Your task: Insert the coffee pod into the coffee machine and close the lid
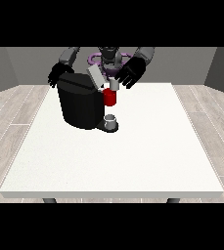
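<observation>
Coffee machine (81, 105) at upper centre of the worktop (133, 156), lid (96, 76) raised. The hand at the view's right (131, 72) pinches the pod (114, 85) above the red holder (110, 97); move it left over the holder, then lower it, keeping it upright. The other hand (57, 75): fingers open.

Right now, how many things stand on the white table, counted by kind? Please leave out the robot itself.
Coffee machine, black, lid raised: 1
Cup, grey, on the machine's base: 1
Total: 2
</observation>
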You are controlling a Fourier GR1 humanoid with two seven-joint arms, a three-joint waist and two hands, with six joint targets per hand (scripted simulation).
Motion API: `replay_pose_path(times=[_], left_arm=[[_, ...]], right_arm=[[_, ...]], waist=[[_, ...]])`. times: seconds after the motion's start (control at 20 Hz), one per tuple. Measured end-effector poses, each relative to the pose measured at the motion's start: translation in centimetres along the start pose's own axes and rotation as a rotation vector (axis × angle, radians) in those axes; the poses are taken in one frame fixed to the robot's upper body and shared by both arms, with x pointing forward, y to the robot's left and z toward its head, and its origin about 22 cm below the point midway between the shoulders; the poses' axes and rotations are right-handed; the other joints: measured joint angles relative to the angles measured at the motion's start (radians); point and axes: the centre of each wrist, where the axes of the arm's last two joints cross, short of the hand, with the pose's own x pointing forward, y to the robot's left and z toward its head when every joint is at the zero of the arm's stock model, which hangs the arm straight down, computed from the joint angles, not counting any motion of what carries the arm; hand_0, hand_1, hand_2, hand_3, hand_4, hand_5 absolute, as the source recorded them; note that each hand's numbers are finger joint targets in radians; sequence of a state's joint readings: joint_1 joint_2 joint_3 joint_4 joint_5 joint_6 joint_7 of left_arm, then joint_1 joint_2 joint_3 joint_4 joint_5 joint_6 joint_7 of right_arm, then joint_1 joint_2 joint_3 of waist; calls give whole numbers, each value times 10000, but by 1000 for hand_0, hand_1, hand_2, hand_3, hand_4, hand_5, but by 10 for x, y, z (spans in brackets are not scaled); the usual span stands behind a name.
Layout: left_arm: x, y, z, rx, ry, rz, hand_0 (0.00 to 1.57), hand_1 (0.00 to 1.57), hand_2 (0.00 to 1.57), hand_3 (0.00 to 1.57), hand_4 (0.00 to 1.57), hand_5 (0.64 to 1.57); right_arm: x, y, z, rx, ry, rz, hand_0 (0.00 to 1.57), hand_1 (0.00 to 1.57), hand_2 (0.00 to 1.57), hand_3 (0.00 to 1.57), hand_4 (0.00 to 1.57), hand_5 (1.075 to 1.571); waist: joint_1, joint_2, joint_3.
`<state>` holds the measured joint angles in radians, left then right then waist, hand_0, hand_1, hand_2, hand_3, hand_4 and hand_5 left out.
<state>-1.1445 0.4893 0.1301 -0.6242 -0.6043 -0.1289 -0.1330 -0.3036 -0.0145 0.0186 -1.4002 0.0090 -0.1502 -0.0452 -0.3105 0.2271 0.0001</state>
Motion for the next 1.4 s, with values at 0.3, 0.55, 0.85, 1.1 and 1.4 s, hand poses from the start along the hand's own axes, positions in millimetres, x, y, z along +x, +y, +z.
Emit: replay_pose_path(times=[0.3, 0.55, 0.85, 1.1, 1.4], left_arm=[[13, -9, -6, -282, -65, -59, 1268, 1268, 1300, 1217, 512, 1571], [11, -15, -5, -334, -184, -125, 1183, 1183, 1251, 1180, 499, 1571], [14, -18, -7, -319, -302, -138, 1190, 1190, 1269, 1201, 515, 1571], [17, -20, -8, -348, -377, -164, 1184, 1184, 1248, 1186, 488, 1571], [19, -19, -9, -385, -293, -224, 1230, 1230, 1274, 1180, 481, 1571]], right_arm=[[4, -10, -7, -378, -74, -47, 0, 0, 0, 0, 481, 1571], [6, -20, -7, -523, -17, -71, 0, 0, 0, 0, 530, 1571], [10, -14, -8, -617, -61, -165, 0, 0, 0, 0, 499, 1571], [5, -18, -7, -711, -169, -251, 0, 0, 0, 0, 513, 1571], [3, -20, -6, -697, -260, -300, 0, 0, 0, 0, 457, 1571]], waist=[[116, 86, 2], [105, 171, 1], [108, 262, 0], [199, 338, 6], [178, 419, 13]])
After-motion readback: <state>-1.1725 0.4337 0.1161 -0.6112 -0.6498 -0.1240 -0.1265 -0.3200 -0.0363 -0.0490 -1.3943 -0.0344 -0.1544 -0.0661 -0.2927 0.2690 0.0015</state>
